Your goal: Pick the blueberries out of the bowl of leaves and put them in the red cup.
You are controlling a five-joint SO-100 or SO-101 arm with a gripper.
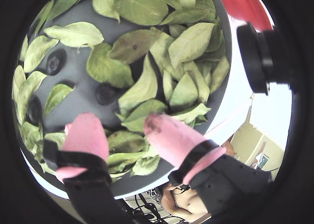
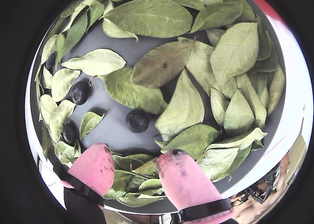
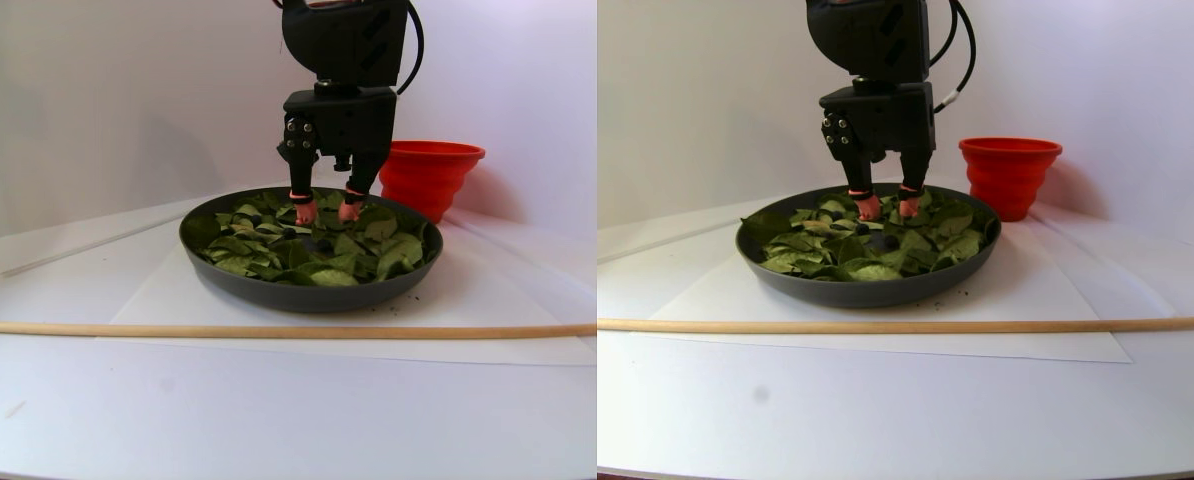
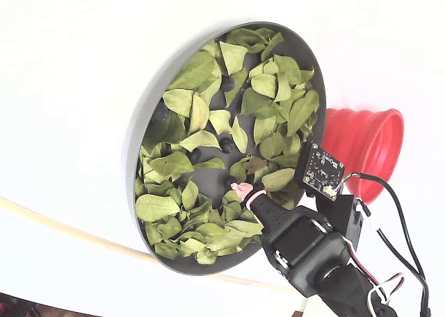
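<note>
The dark grey bowl point(image 2: 110, 130) holds many green leaves point(image 2: 152, 15) and several blueberries. In both wrist views one blueberry point(image 2: 137, 121) point(image 1: 105, 94) lies on bare bowl floor just ahead of the gap between the pink fingertips. Two more blueberries point(image 2: 79, 92) point(image 2: 68, 132) lie at the left among leaves. My gripper point(image 2: 137, 155) point(image 1: 120, 123) is open and empty, low over the leaves near the bowl's rim point(image 3: 327, 214) point(image 4: 242, 190). The red cup point(image 3: 427, 175) point(image 4: 361, 147) stands just beside the bowl, beyond the gripper.
A thin wooden rod point(image 3: 257, 328) lies across the white table in front of the bowl. A white paper sheet point(image 3: 477, 300) lies under the bowl. A small camera board point(image 4: 320, 169) sticks out from the gripper's side, above the bowl's rim near the cup.
</note>
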